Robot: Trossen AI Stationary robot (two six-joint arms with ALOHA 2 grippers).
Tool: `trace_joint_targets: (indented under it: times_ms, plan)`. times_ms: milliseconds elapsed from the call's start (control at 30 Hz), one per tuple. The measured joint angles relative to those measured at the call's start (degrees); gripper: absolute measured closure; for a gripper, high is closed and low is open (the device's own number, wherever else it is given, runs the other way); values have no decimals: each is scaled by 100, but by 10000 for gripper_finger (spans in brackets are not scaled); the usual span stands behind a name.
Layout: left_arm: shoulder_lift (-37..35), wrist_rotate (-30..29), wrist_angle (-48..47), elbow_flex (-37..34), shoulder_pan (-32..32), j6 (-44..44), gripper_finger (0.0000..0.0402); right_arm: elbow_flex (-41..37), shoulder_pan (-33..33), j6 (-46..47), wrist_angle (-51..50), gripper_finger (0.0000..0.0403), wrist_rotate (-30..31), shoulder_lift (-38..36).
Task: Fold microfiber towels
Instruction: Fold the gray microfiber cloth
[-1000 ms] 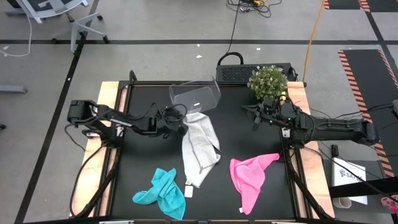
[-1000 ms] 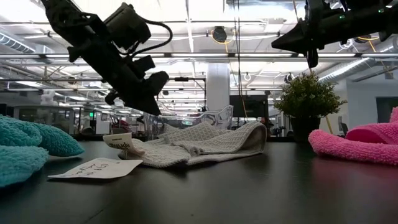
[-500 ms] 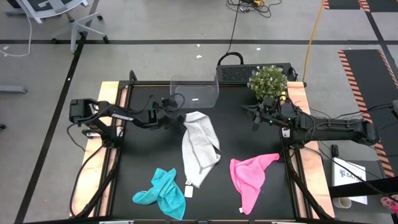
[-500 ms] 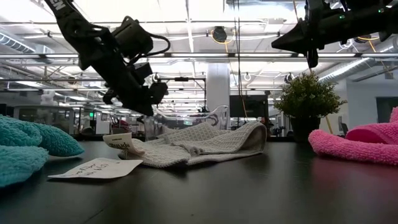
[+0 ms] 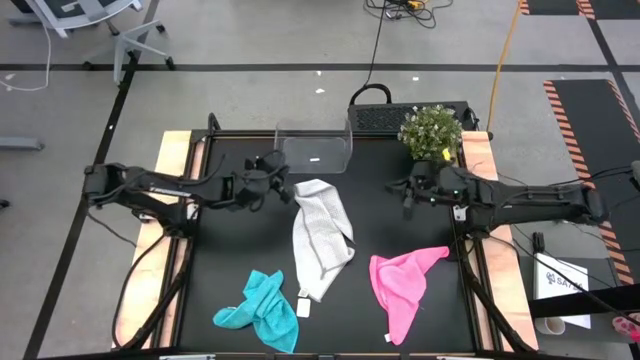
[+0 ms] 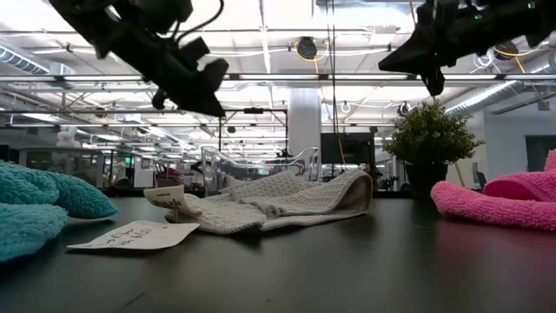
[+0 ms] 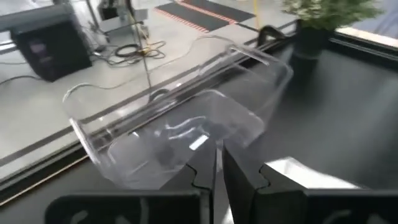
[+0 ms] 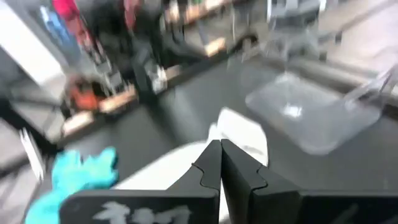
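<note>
The black desk carries a grey-white towel just beside the left end effector, a teal towel and pink towel farther off, a clear bin and a potted plant.

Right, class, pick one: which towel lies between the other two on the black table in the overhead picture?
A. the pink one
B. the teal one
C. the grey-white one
C: seen from above, the grey-white towel lies mid-table, with the teal towel on one side and the pink towel on the other.
</note>
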Motion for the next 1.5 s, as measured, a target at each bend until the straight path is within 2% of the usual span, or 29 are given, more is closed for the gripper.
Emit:
trace_joint_targets:
  times_ms: [167, 267, 333, 533, 633, 800, 900, 1133, 1267, 1400, 1500]
  plan:
    - [-105, -99, -549, -2, -433, -299, 371, 1194, 443, -326, -1333, 403, 20, 991]
    - [-77, -99, -759, -2, -608, -534, 371, 1719, 618, -629, -1873, 403, 256, 1647]
    - [6, -113, -934, -2, -682, -782, 371, 1880, 674, -812, -1991, 403, 479, 2026]
    - [226, -517, -1085, -13, -765, -1198, 371, 1899, 683, -740, -1771, 403, 454, 2810]
    - [517, -412, -801, 7, -761, -820, 371, 1898, 681, -671, -1714, 403, 455, 2902]
    - [870, 365, -437, -3, -761, 68, 371, 1897, 695, -601, -1633, 403, 597, 2794]
    - [916, 641, -369, 2, -763, 81, 371, 1899, 754, -422, -1645, 403, 594, 2707]
    - [841, 659, -421, -6, -759, 73, 371, 1928, 1276, -65, -1647, 403, 299, 2803]
    - [836, 1044, -355, -9, -781, -23, 371, 2158, 1549, 59, -1773, 403, 303, 3041]
    - [840, 1694, 293, -9, -1019, -72, 371, 2427, 1596, -32, -2075, 403, 492, 3284]
    - [849, 1848, 743, -9, -1347, 275, 371, 2481, 1520, -184, -2136, 403, 612, 3337]
